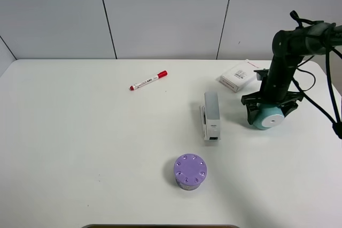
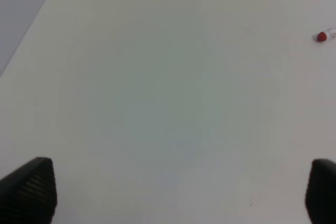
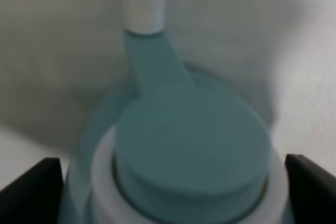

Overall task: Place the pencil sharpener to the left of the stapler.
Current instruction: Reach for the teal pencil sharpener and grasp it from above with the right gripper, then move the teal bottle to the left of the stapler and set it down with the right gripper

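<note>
While the teal, dome-shaped plastic pencil sharpener (image 1: 271, 120), white round face forward, lies near the long grey-white stapler (image 1: 211, 114), on its right, the black jaws of the right gripper (image 1: 269, 115) flank its sides; pressing or only close, I cannot tell. Smooth white tabletop (image 1: 80, 137) stretches open left of the stapler. The ribbed jaws of the left gripper (image 2: 181, 187) stand wide apart.

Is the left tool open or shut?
Open. On the left tool, the fingertips stand far apart, only bare table between them.
</note>
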`<state>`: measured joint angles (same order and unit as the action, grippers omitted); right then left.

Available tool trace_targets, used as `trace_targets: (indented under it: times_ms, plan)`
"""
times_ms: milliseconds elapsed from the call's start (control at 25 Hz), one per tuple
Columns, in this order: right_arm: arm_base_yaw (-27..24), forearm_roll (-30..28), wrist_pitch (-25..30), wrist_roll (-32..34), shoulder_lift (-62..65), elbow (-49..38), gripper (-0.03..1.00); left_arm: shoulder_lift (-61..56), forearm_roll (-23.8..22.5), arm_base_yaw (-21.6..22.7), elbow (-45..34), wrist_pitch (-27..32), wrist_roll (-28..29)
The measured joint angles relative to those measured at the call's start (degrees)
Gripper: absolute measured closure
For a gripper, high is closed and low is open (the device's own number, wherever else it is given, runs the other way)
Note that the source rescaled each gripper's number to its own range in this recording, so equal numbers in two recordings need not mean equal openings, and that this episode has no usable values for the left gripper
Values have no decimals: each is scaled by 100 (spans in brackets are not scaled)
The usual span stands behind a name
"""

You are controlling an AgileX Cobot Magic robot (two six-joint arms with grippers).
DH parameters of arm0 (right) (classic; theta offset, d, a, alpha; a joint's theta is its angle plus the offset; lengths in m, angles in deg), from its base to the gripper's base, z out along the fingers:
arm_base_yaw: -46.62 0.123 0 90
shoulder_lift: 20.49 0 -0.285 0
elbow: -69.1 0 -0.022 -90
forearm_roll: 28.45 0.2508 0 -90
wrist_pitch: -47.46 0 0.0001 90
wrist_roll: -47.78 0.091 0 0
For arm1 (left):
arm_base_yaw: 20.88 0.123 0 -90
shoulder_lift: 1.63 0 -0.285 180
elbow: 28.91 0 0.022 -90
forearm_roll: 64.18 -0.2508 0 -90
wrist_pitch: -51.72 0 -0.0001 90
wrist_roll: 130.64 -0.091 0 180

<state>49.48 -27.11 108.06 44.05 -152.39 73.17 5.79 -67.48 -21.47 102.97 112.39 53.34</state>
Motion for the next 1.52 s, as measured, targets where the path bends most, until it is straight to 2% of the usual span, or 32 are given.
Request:
trace_targets:
  times_ms: [40, 120, 160, 1120, 1520]
  plan:
    - [0, 2, -11, 0, -1, 4, 53, 0, 0, 0, 0, 0, 0]
    - [0, -2, -18, 0, -1, 11, 91, 0, 0, 0, 0, 0, 0]
    - [0, 4, -18, 0, -5, 11, 97, 0, 0, 0, 0, 0, 0]
    - [0, 4, -18, 0, 0, 18, 97, 0, 0, 0, 0, 0, 0]
    - [0, 4, -25, 0, 399, 18, 97, 0, 0, 0, 0, 0, 0]
